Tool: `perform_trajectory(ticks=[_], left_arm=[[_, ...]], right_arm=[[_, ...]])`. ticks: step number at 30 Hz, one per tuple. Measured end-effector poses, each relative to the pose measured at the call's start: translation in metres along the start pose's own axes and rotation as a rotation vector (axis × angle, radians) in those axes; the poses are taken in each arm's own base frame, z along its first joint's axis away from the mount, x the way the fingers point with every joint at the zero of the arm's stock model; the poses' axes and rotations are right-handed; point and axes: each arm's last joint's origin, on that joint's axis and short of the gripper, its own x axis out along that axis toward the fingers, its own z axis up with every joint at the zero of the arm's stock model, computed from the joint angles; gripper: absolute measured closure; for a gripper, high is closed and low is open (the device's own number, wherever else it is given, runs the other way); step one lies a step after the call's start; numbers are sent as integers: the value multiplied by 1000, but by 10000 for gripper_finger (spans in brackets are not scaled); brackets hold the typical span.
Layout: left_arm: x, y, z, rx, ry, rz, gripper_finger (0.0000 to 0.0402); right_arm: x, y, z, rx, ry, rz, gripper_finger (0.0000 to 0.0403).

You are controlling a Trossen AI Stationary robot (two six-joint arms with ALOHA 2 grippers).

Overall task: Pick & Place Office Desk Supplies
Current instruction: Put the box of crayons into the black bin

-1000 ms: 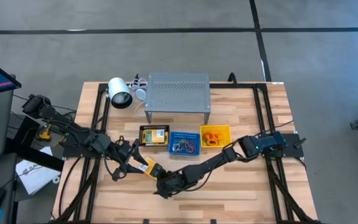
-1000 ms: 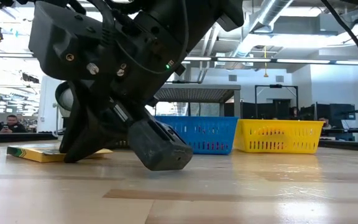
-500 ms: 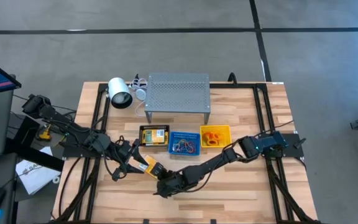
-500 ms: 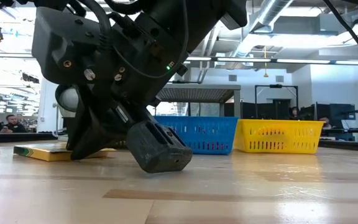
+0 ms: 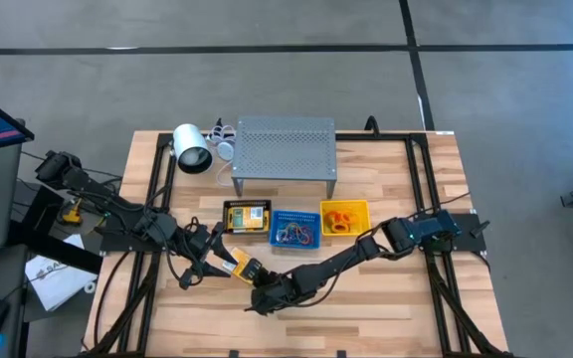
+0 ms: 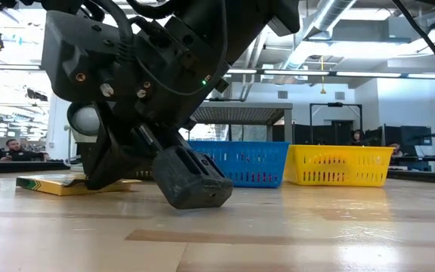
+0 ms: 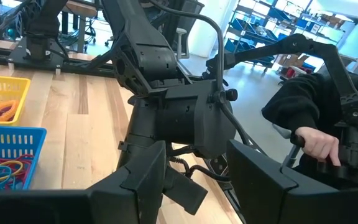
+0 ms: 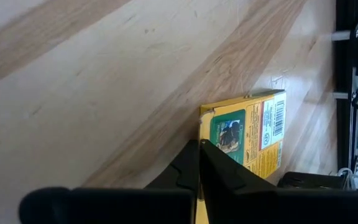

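Note:
A flat yellow-and-green pack (image 5: 239, 267) lies on the wooden table between my two grippers. It also shows in the low view (image 6: 51, 184) and the right wrist view (image 8: 250, 134). My right gripper (image 5: 253, 279) reaches in from the table's right. It is shut at the pack's edge (image 8: 199, 149). My left gripper (image 5: 215, 257) stands just left of the pack. It is open and empty, and its fingers (image 7: 194, 158) frame the right arm's wrist. My right gripper's fingers are closed together on the pack's long edge near one corner (image 8: 205, 115), and a thin yellow sliver shows between them. They slant down from the table's near right. The pack lies flat on the table.
A black tray with packs (image 5: 246, 216), a blue basket of band loops (image 5: 294, 229) and a yellow basket of orange loops (image 5: 344, 217) stand in a row behind. The grey shelf (image 5: 285, 149) and white lamp (image 5: 192, 149) are farther back. A person's hand (image 7: 316, 140) shows beyond the table.
My right gripper has drawn a little toward the table's right and has just shut. The pack has slid a short way along the table with it, staying flat.

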Motion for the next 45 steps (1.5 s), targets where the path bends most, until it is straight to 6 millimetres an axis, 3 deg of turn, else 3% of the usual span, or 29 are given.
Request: perform_trajectory(ticks=[18,30,45], left_arm=[[0,0,0,0,0,1,234],[0,0,0,0,-2,0,234],[0,1,0,0,-4,11,234]], right_arm=[[-11,-2,1,-6,66,-57,402],[-62,-46,6,76,15,-179,403],[-94,-80,-11,109,100,-263,403]])
